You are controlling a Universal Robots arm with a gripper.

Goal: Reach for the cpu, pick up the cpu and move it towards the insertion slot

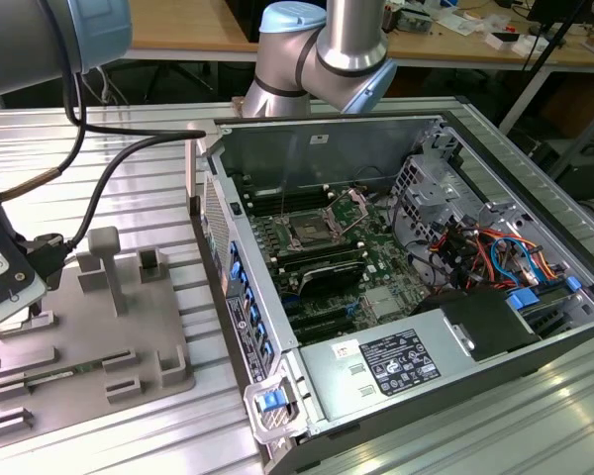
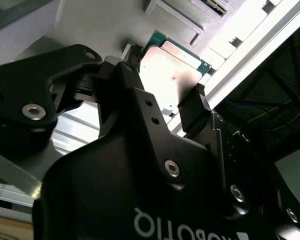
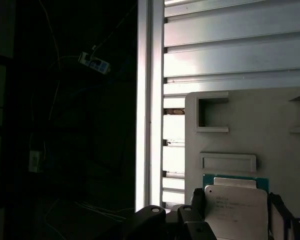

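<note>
Right now the cpu [image 2: 172, 70] is seen in both wrist views as a silvery square with a thin green rim, caught between the two black fingers [image 2: 194, 107], which are pressed against its opposite edges. It is held above the grey plastic tray [image 1: 99, 336], beside the tray's rectangular recesses; it is lifted clear of the tray. In the exterior view the gripper [image 1: 10, 292] is found low over the tray's edge, at the exterior view's left, with a black cable [image 1: 99, 188] looped above it. The insertion slot [image 1: 307, 234], a metal-framed socket with a dark centre, is seen on the green motherboard inside the open computer case [image 1: 376, 366], well apart from the cpu, toward the exterior view's right. Tray and case are both set on a slatted aluminium table [image 1: 535, 416]. The arm's base [image 1: 322, 49] is seen behind the case.
</note>
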